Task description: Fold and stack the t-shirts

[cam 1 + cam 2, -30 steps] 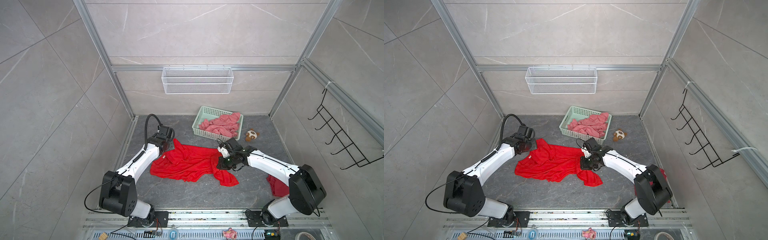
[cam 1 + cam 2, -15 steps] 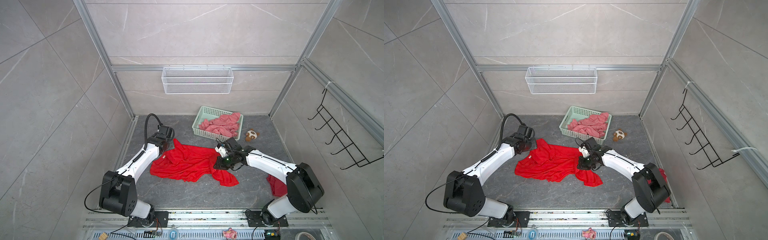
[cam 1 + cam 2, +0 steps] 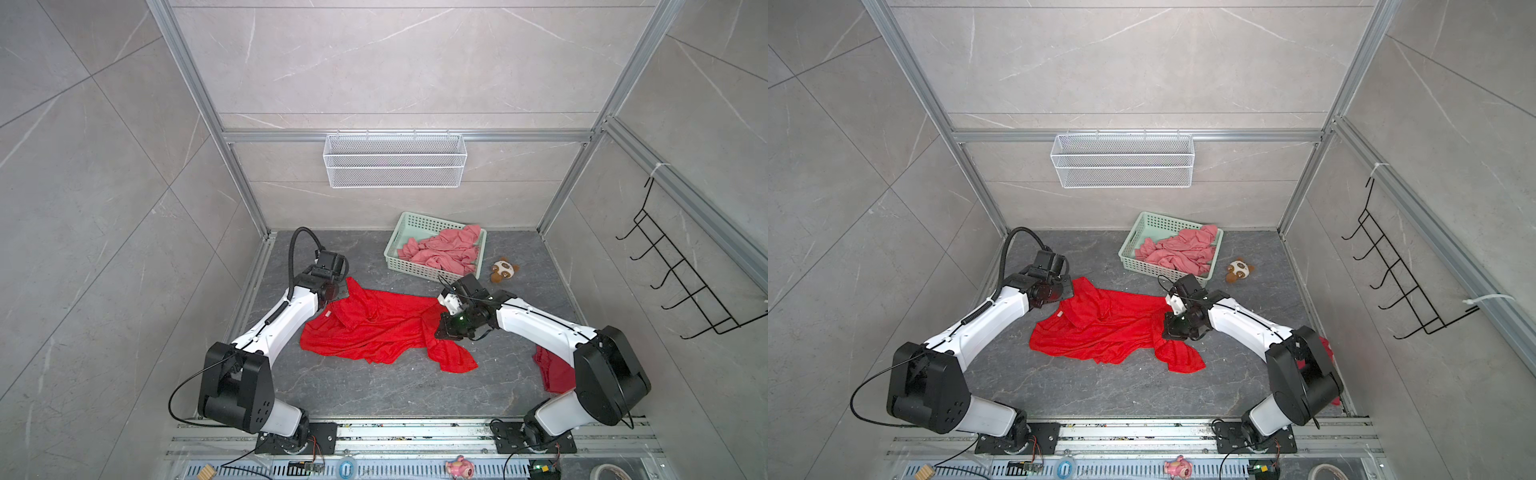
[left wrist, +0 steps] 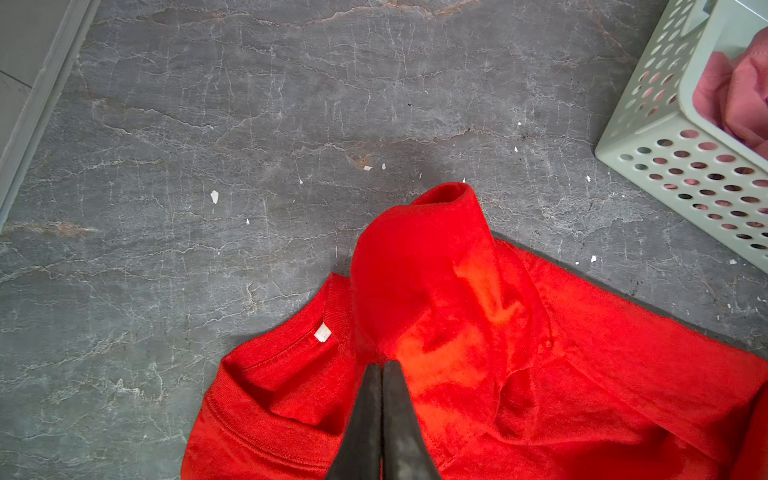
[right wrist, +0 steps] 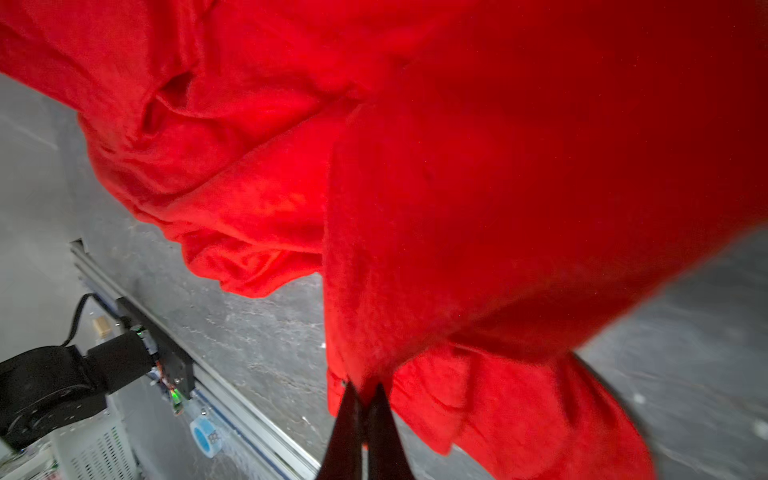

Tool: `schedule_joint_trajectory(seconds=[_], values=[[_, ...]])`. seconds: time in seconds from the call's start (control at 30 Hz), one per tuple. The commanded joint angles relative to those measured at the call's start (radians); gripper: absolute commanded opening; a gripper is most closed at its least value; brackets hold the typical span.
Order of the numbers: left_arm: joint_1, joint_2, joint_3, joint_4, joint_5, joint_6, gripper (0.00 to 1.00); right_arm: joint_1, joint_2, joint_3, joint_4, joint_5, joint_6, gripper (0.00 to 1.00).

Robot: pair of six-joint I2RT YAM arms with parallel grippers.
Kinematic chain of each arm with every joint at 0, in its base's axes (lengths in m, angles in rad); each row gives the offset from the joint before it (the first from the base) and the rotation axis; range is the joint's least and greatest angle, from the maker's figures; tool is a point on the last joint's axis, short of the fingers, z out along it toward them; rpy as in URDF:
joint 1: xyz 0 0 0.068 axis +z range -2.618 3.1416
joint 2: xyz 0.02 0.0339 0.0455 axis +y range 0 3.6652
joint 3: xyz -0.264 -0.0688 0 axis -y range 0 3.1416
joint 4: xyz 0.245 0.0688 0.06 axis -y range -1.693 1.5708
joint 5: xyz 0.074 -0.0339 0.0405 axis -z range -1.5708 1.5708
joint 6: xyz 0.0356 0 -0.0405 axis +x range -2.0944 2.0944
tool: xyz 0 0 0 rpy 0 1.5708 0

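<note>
Left wrist view shows the left gripper (image 4: 382,366) with its two dark jaws pressed tight together, pinching a fold of the red t-shirt (image 4: 478,332) close to the collar and its small white label (image 4: 322,332). The cloth rises in a peak just beyond the tips. A corner of the mint-green basket (image 4: 648,137) sits near this peak, apart from it, with bare grey floor (image 4: 249,124) between them.

Right wrist view has the right gripper (image 5: 365,392) closed as well, its jaws nipping a bunched edge of the same shirt, and the fabric drapes away from the tips in loose folds.

In both top views the red t-shirt lies crumpled and unfolded on the floor in front of the basket, on the side toward the arm bases, stretched between the two grippers. The right gripper holds the end nearer the arm bases, while the left one holds the other end, near the basket's left corner. Salmon-pink t-shirts (image 3: 442,249) are heaped inside the basket, one draped over its rim. A brown-and-white plush toy (image 3: 503,270) rests just beside the basket's right corner. A darker crimson t-shirt (image 3: 550,374) lies well apart from the basket, partly hidden by the right arm's base.
</note>
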Motion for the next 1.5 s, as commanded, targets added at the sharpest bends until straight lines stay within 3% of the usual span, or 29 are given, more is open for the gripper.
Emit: schedule_joint_trajectory(seconds=[0.0,0.27,0.33,0.5,0.67,0.77,0.9,1.07,1.37,1.47], values=[[0.008,-0.045,0.005,0.017,-0.002,0.023,0.00,-0.064,-0.088,0.052,-0.140,0.112,-0.070,0.01],[0.019,-0.064,-0.007,0.014,-0.015,0.022,0.00,-0.172,-0.126,0.097,-0.286,0.310,-0.102,0.06],[0.022,-0.070,-0.010,0.012,-0.016,0.022,0.00,-0.175,-0.128,0.098,-0.290,0.288,-0.119,0.11],[0.025,-0.077,-0.013,0.013,-0.015,0.020,0.00,-0.175,-0.164,0.073,-0.225,0.070,-0.153,0.18],[0.025,-0.072,-0.012,0.014,-0.008,0.017,0.00,-0.175,-0.176,0.074,-0.211,0.024,-0.151,0.06],[0.025,-0.074,-0.012,0.014,-0.007,0.018,0.00,-0.175,-0.167,0.066,-0.211,0.041,-0.146,0.05],[0.025,-0.074,-0.013,0.015,-0.005,0.017,0.00,-0.176,-0.153,0.048,-0.264,0.192,-0.166,0.29],[0.025,-0.066,-0.009,0.020,0.005,0.011,0.00,-0.172,-0.196,-0.063,-0.175,0.193,-0.133,0.40],[0.025,-0.058,0.005,0.017,0.016,0.013,0.00,-0.126,-0.174,-0.140,-0.044,0.203,-0.079,0.40],[0.026,-0.064,0.002,0.015,0.014,0.011,0.00,-0.100,-0.141,-0.131,-0.038,0.257,-0.068,0.35]])
